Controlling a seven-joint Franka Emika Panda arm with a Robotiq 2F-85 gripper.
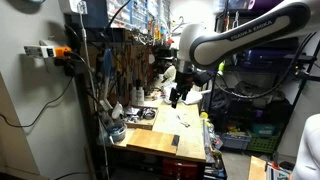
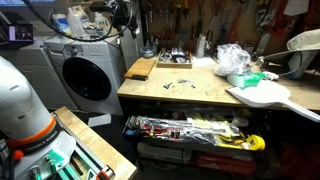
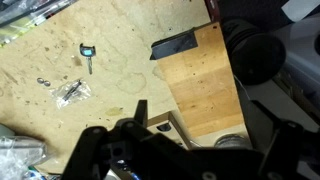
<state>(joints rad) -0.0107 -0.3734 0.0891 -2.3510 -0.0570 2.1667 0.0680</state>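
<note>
Found key (image 3: 88, 57) flat on worktop (image 3: 125, 30), long axis near-vertical in wrist view, blade downward; noted bare room around, board (image 3: 200, 90) edge rightward; jaws fully open.

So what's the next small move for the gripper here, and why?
Probably lower the gripper toward the workbench: in an exterior view it hangs well above the top, and the wrist view shows the key and small metal bits lying untouched on it. The jaws are fully open.
</note>
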